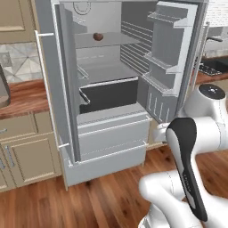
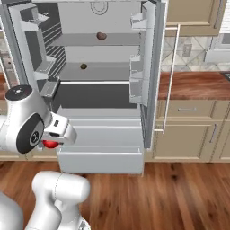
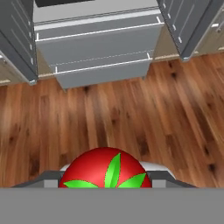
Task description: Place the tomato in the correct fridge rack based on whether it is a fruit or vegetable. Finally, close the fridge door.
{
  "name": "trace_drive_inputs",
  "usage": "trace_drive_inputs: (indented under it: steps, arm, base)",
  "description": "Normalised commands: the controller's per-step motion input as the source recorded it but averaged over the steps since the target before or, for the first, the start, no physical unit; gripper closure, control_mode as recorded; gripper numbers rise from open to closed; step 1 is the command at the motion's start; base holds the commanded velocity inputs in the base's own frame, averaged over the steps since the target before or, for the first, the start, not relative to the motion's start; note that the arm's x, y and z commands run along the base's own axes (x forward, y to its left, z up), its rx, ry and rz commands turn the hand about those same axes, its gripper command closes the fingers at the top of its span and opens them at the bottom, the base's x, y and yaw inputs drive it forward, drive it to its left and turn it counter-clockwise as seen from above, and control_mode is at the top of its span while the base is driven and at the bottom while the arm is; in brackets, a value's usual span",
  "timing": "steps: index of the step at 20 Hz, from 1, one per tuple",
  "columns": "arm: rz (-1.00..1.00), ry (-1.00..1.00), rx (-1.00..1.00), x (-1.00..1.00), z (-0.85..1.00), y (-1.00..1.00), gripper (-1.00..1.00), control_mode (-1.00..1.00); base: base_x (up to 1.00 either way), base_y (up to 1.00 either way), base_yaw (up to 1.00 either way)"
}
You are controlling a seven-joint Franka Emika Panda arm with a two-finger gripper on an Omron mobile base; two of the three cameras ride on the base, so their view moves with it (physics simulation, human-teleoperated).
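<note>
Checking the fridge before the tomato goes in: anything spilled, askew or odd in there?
Nothing spilled or askew. The fridge stands open, both doors swung wide; a brown lump sits on the upper shelf, a smaller dark one below. The tomato is between the fingers.

Flat, even rendered light with no clear source and hardly any cast shadows. The fridge (image 1: 111, 80) interior reads pale grey, darker in its lower bin. A soft sheen lies on the wooden floor (image 3: 131, 113) beyond the fingers. All views are coarse and slightly soft, without edge distortion or glare.
</note>
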Motion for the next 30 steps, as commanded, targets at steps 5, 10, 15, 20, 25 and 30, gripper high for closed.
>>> trace_drive_inputs:
  steps: [5, 10, 15, 20, 25, 30]
  arm:
    - [0.0, 0.0, 0.0, 0.0, 0.0, 0.0, 1.0, 1.0]
    - [0.0, 0.0, 0.0, 0.0, 0.0, 0.0, 1.0, 1.0]
    - [0.0, 0.0, 0.0, 0.0, 0.0, 0.0, 1.0, 1.0]
    - [0.0, 0.0, 0.0, 0.0, 0.0, 0.0, 1.0, 1.0]
    - [0.0, 0.0, 0.0, 0.0, 0.0, 0.0, 1.0, 1.0]
    - [0.0, 0.0, 0.0, 0.0, 0.0, 0.0, 1.0, 1.0]
  base:
    - [0.58, -0.01, 0.05]
    - [0.47, -0.19, 0.26]
    - [0.25, -0.3, 0.3]
    - [0.06, -0.7, 0.15]
    - [0.18, -0.29, 0.04]
    - [0.29, 0.0, 0.0]
